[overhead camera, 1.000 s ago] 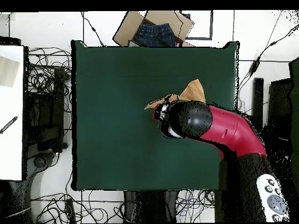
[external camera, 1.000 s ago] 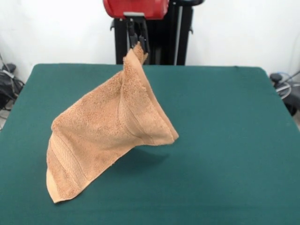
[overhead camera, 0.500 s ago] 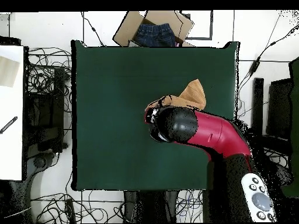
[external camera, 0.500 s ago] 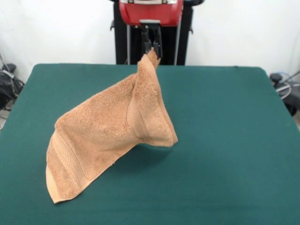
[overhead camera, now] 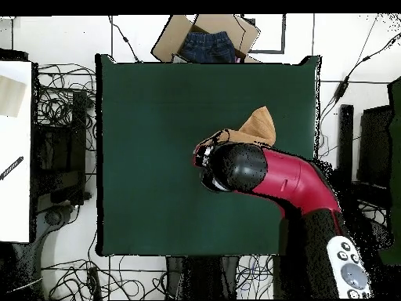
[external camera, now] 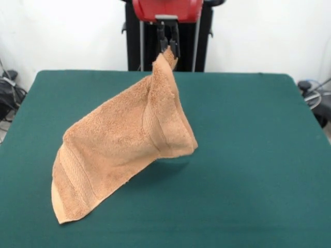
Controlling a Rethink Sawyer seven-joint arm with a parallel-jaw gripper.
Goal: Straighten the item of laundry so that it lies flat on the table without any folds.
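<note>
The orange-tan towel (external camera: 121, 142) hangs like a tent from one raised corner, folded over itself, with its lower banded corner resting on the green table (external camera: 248, 170) at front left. My gripper (external camera: 167, 47) is shut on that top corner, high above the table's centre. In the overhead view the red arm (overhead camera: 290, 176) covers most of the towel (overhead camera: 258, 125), and only a tan patch shows beside it, right of the table's (overhead camera: 157, 157) centre.
A cardboard box (overhead camera: 207, 38) with blue cloth sits past the table's top edge in the overhead view. Cables and black gear (overhead camera: 59, 149) lie on the floor to the left. A white surface (overhead camera: 14, 149) lies at far left.
The gripper has risen slightly with the towel corner since half a second ago; over the full second it moved right in the front view. The towel's lower corner stays on the table.
</note>
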